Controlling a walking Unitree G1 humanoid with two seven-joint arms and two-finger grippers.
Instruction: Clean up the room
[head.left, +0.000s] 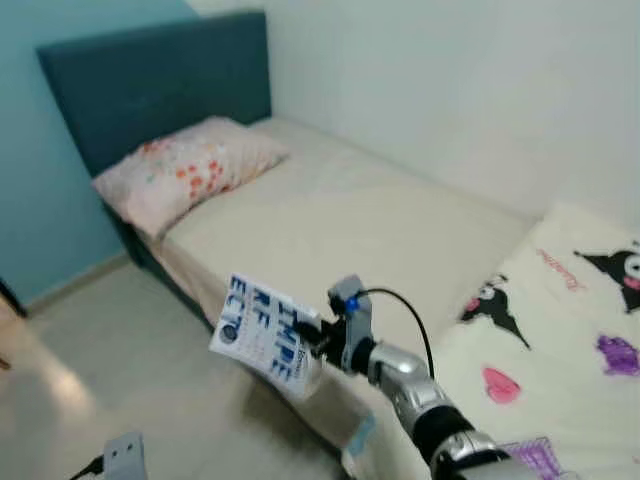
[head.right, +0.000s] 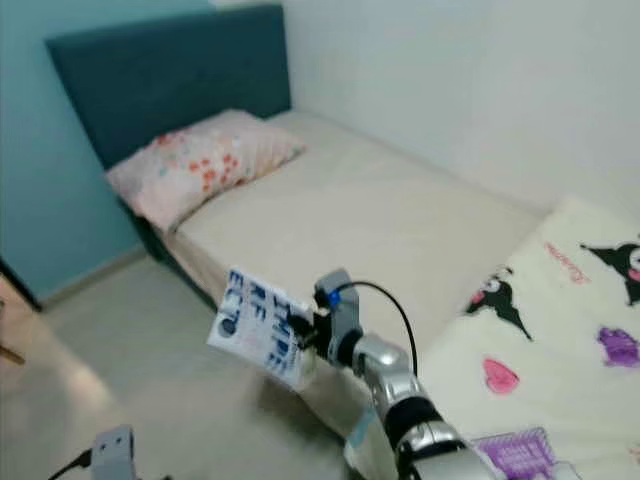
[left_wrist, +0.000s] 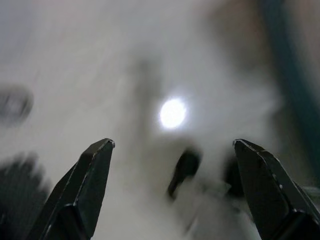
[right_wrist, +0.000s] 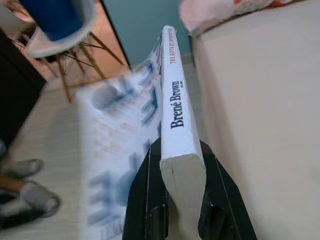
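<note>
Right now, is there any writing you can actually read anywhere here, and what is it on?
"Brené Brown": on the spine of the white book held by the right gripper.
Red line higher up the spine: "The Gifts of Imperfection".
Large blue cover letters: partly readable, "IMPE", "RF", "ECT".
Red writing on the cartoon blanket: too blurred.

A floral pillow lies against the teal headboard — cartoon-printed blanket nearer, chair beyond.

Right claw clamped, arm extended; left claw spread apart.
</note>
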